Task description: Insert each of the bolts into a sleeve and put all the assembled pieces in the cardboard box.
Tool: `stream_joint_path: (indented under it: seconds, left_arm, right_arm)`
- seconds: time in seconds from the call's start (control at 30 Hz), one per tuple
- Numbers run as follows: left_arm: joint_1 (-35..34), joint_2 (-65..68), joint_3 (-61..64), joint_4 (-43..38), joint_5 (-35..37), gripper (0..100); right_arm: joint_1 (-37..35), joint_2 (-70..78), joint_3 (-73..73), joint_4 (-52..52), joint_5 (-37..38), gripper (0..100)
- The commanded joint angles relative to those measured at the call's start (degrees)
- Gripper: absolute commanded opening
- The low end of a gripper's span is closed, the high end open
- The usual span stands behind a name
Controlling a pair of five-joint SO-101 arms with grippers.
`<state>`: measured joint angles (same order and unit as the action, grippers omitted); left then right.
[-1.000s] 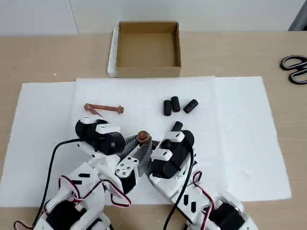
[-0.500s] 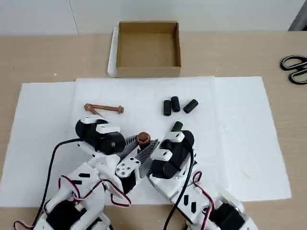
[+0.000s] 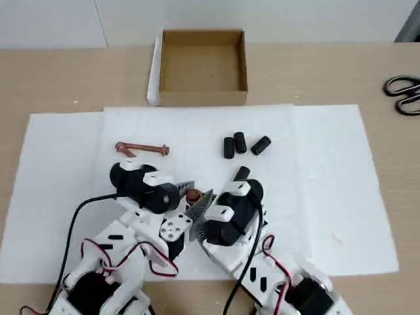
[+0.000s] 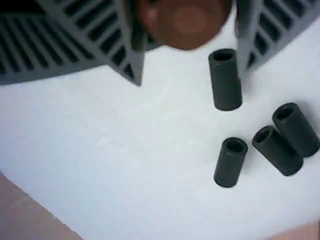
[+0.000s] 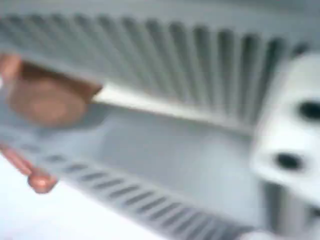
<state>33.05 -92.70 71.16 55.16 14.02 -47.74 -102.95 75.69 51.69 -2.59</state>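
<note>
A copper bolt (image 3: 193,195) is held head-up between the two arms near the front of the white foam sheet (image 3: 328,197). My left gripper (image 3: 189,192) is shut on the bolt; in the left wrist view its jaws flank the bolt head (image 4: 182,17). My right gripper (image 3: 205,205) presses in from the other side, with the bolt head (image 5: 45,100) close in its wrist view. Two loose bolts (image 3: 142,149) lie crossed at the left. One black sleeve (image 3: 242,172) lies by the right arm, and three more sleeves (image 3: 240,144) lie behind it. The cardboard box (image 3: 203,98) stands at the back.
Scissors (image 3: 403,94) lie on the wooden table at the far right. A flat white strip (image 3: 153,72) rests against the box's left wall. Black and red cables trail from the arms at the front edge.
The left arm has shifted right, closer to the bolt. The bolt head has sunk slightly toward the front and is now partly covered. The right arm has hardly moved.
</note>
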Motion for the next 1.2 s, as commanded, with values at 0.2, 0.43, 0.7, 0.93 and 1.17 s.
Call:
stream_joint_path:
  seconds: [0.2, 0.43, 0.7, 0.93, 1.17]
  left_arm:
    - [-0.8, 0.2, -3.6, -1.1, -1.3, 12]
    - [-1.1, 0.3, -10.0, -0.9, -0.1, 11]
    - [-8.1, 0.4, -11.5, -6.5, -0.4, 11]
    - [-20.5, 14.2, -19.4, -13.0, 0.4, 11]
    - [-26.2, 33.6, -35.5, -13.0, 2.4, 11]
  right_arm:
    - [0.5, -0.7, -0.1, -2.8, 0.5, 0.3]
    - [0.5, -0.7, 2.4, -4.1, 0.3, 0.3]
    - [0.7, -0.7, 2.6, -4.5, 0.4, 0.3]
    - [7.0, -0.6, 2.6, -4.7, 0.3, 0.3]
    - [16.4, -0.1, 2.9, -7.6, 0.4, 0.3]
